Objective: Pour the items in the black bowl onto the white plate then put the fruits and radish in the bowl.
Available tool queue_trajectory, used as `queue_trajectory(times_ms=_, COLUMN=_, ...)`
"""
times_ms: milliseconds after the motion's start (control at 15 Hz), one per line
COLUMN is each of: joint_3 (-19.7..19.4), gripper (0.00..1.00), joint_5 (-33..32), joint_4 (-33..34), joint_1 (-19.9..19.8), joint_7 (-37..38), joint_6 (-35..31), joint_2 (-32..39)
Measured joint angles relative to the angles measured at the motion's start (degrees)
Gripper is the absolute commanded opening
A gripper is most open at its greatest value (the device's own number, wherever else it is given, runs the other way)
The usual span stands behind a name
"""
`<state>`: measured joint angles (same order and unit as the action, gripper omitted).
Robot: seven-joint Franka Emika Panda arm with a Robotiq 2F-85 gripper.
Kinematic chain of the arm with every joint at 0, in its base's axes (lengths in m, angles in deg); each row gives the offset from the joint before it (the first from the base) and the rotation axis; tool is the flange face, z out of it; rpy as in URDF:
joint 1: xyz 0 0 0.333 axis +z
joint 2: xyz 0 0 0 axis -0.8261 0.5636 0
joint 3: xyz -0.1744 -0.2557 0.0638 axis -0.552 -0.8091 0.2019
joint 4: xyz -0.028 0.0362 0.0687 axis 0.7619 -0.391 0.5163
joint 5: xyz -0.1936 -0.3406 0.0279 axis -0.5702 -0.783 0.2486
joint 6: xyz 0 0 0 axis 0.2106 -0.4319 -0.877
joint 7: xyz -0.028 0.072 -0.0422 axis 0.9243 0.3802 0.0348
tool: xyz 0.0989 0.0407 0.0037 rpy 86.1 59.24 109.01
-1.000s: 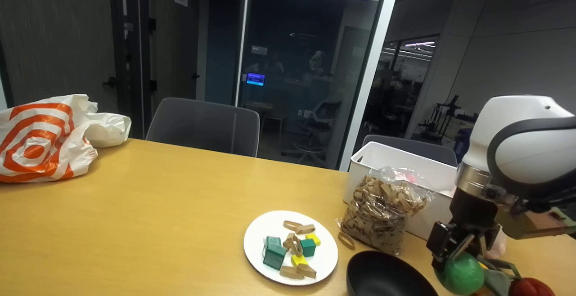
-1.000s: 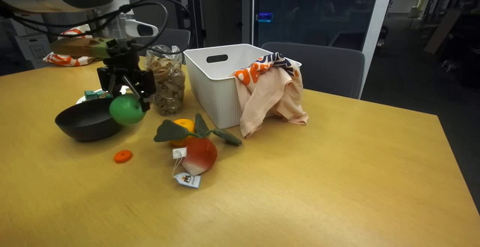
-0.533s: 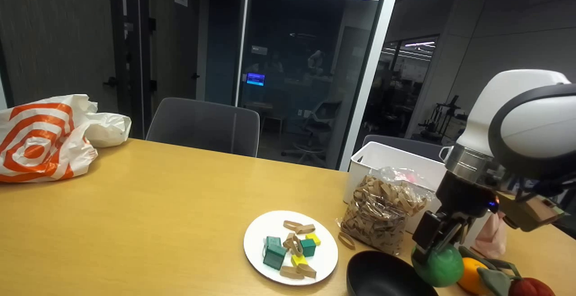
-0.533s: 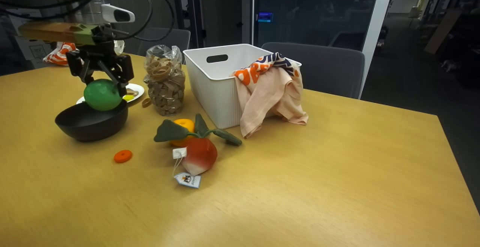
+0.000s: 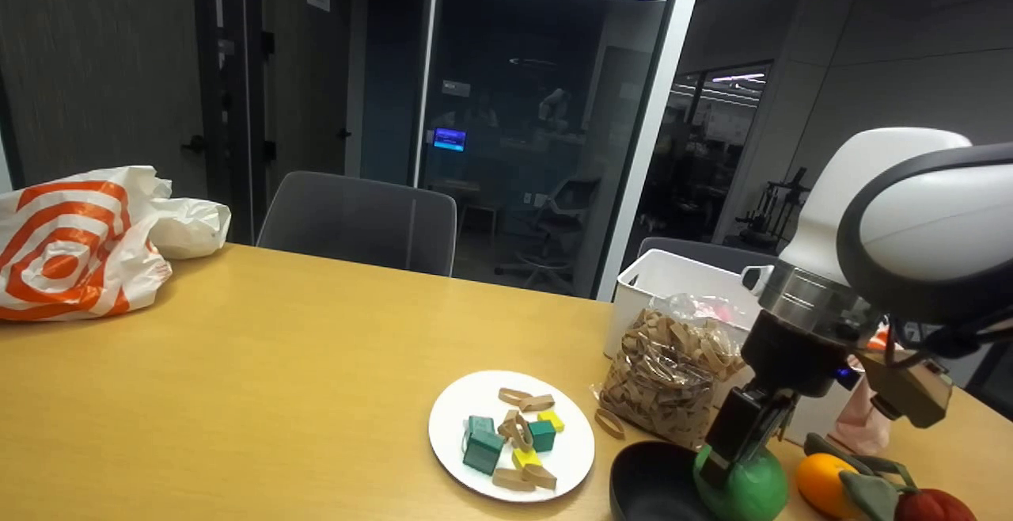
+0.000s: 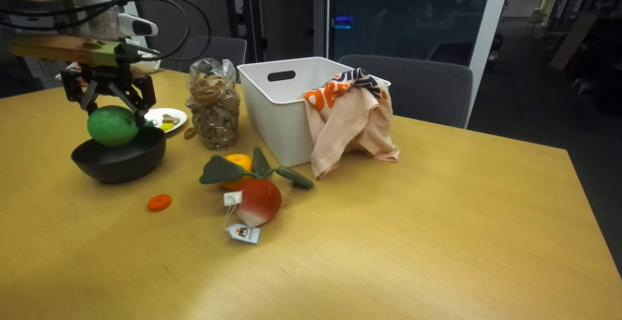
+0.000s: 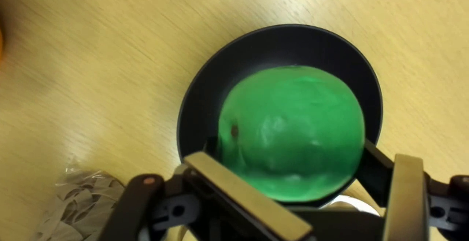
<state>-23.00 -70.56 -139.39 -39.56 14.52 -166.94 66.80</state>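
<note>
Such edges as the table [image 6: 437, 222] showed lay well away from the action; the white bin [image 6: 284, 130] and the nearer bag of brown loops [image 6: 214, 115] hemmed one side. The white plate [image 5: 449, 426] bore the blocks [image 5: 483, 454], so pouring looked done and filling the black bowl [image 6: 121, 165] beside it in hand. The leafy radish [image 6: 262, 196] lay outside. Over the bowl, the gripper [image 6: 115, 115] pinched the green ball [image 7: 289, 123] between its fingers; the next move seemed to call for lowering and a small spread, since one finger crossed the rim line in the wrist view. The orange fruit [image 5: 823, 485] sat beside the radish.
</note>
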Motion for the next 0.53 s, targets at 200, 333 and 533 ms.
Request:
queue_trajectory(times_ms=200, joint_3=0.0, gripper=1.00, joint_5=0.7, joint_4=0.0, joint_1=0.0, joint_7=-1.4, joint_6=-0.1, joint_2=0.4)
queue_trajectory(times_ms=333, joint_3=-0.2, gripper=0.99, joint_5=0.7, joint_4=0.0, joint_1=-0.2, joint_7=-1.4, joint_6=-0.2, joint_2=0.5)
queue_trajectory(times_ms=533, joint_3=-0.7, gripper=1.00, joint_5=-0.3, joint_4=0.0, joint_1=-2.2, joint_7=0.7, joint_6=-0.6, joint_2=0.7)
